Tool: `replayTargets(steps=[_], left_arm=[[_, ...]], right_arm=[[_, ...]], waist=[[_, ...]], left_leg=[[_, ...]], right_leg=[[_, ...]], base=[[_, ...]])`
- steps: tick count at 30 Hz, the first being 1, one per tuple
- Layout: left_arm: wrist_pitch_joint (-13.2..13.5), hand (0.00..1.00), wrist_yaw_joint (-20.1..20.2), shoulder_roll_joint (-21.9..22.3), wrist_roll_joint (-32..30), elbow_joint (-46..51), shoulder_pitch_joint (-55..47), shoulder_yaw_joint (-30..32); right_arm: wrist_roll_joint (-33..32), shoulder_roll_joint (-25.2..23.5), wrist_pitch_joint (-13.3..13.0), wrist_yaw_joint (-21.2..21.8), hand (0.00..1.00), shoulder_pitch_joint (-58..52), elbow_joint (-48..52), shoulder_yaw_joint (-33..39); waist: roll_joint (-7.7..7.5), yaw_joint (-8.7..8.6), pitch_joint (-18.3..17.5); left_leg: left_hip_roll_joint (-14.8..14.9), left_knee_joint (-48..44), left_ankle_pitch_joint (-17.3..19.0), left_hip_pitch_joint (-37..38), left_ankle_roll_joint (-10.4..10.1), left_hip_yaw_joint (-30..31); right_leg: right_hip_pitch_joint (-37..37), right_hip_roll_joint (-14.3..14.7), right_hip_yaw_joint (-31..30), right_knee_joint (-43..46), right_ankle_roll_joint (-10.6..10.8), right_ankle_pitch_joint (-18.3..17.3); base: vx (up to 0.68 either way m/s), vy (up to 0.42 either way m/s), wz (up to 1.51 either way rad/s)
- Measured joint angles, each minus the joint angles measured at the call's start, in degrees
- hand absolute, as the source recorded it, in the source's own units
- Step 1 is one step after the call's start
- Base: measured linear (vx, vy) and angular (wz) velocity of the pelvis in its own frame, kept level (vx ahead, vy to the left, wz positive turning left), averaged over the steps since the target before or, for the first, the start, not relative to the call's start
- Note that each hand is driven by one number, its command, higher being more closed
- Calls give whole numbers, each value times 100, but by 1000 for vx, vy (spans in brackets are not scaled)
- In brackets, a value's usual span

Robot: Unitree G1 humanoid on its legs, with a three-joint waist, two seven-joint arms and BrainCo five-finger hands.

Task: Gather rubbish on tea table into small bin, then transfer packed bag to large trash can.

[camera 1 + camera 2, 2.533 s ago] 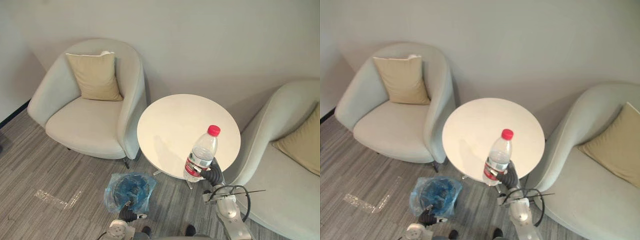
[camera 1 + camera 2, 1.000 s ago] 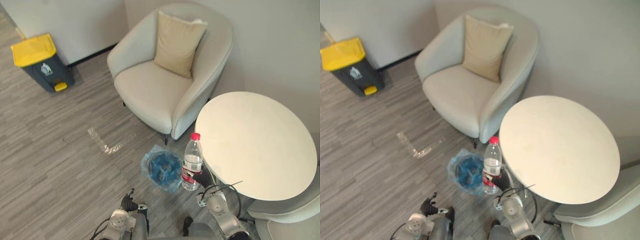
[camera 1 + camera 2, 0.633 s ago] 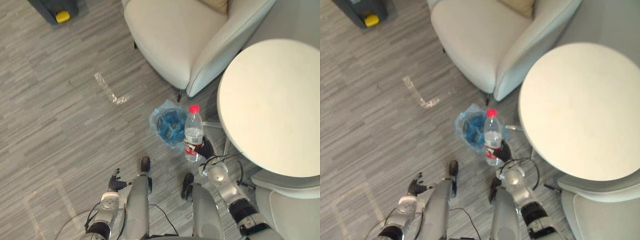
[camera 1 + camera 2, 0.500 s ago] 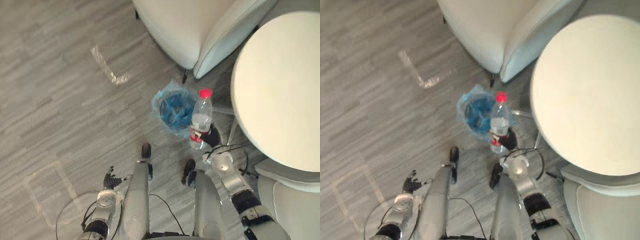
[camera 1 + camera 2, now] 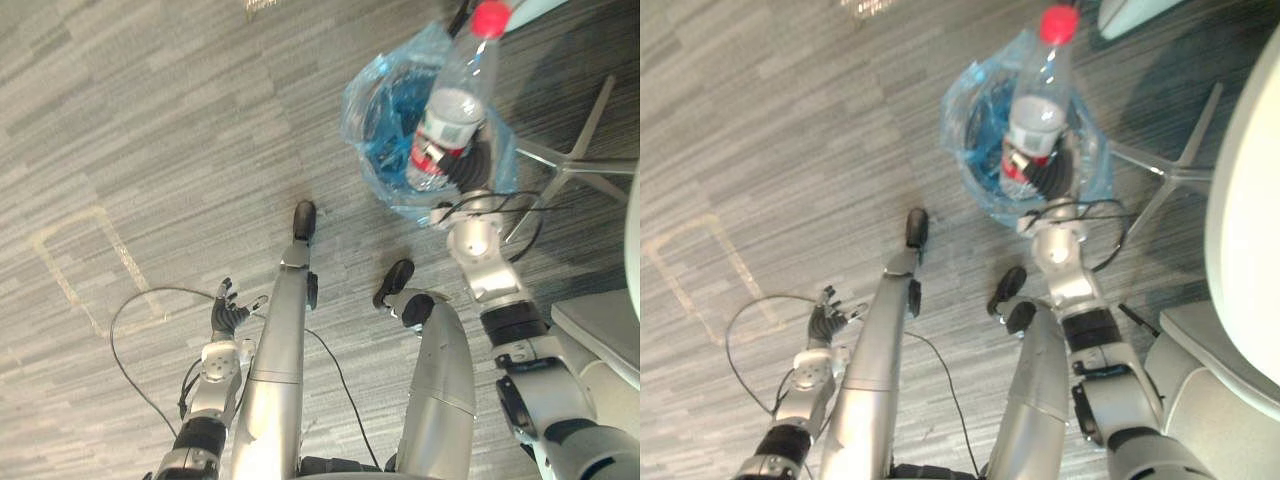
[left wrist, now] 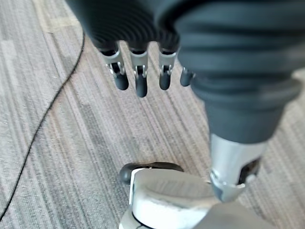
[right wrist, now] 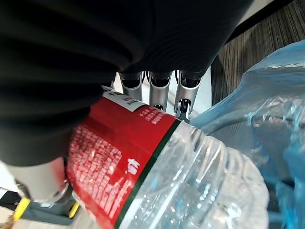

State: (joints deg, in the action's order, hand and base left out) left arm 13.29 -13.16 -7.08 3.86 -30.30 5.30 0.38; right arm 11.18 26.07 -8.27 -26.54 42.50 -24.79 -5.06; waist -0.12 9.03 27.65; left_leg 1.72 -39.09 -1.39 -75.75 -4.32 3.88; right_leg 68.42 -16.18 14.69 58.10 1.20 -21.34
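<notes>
A clear plastic water bottle [image 5: 445,110] with a red cap and red label is held upright in my right hand [image 5: 468,166], whose fingers [image 7: 159,90] curl round its lower part by the label [image 7: 119,162]. The bottle hangs over the small bin [image 5: 385,110], which is lined with a crumpled blue bag [image 7: 267,133] and stands on the floor. My left hand [image 5: 228,318] hangs low at my left side above the carpet, its fingers [image 6: 138,78] straight and holding nothing.
The tea table's metal legs [image 5: 575,165] spread on the floor just right of the bin, and its pale top [image 5: 1240,240] runs along the right edge. A grey armchair seat [image 5: 600,325] is at lower right. Tape marks [image 5: 80,260] lie on the carpet to the left.
The camera has swung down toward the floor. The bottle in my right hand now overlaps the bin's opening instead of standing beside it. The left hand still hangs at my side.
</notes>
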Motion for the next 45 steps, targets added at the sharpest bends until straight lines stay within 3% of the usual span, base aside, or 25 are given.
replayTargets(steps=[10,11,14,23,35,45], left_arm=[[131,0,3,-77,97,891,-205,-239],[140,0,-15,-79,114,600,152,-239],[-37,0,-199,-170,85,211,1266,-246],[-28,0,-292,-90,95,474,1430,-207],[-110,0,-374,-100,80,125,1442,-20],[-136,0,-408,-92,76,-132,1434,-19]], right_arm=[[-128,446,-13,-182,100,594,-805,-35],[-169,436,-10,-203,0,735,-1001,-222],[-210,213,-7,-223,0,943,-1029,-487],[-162,18,73,-292,0,1116,-976,-315],[1163,-34,235,-389,0,786,-694,-286],[1894,-1,316,-242,0,178,-527,-704]], waist=[[-5,29,-11],[-3,29,-14],[-7,-64,-31],[-16,-122,-43],[-40,-196,-193],[-204,-237,-409]], left_leg=[[-60,59,-111,-456,-92,133],[-37,14,-113,-466,-84,115],[-37,-7,-118,-551,-76,147],[3,-17,-157,-598,-55,120],[111,243,-332,-501,-104,123],[256,634,-432,-241,-119,77]], right_leg=[[459,-68,108,161,-34,-112],[459,-49,104,177,-35,-111],[541,-37,95,266,-32,-121],[605,4,70,275,-85,-94],[557,110,145,54,-181,2],[346,192,259,-233,-263,109]], base=[[-17,18,12],[-31,35,-11],[-49,37,1],[-56,36,-1],[-51,23,-3],[-42,8,-4]])
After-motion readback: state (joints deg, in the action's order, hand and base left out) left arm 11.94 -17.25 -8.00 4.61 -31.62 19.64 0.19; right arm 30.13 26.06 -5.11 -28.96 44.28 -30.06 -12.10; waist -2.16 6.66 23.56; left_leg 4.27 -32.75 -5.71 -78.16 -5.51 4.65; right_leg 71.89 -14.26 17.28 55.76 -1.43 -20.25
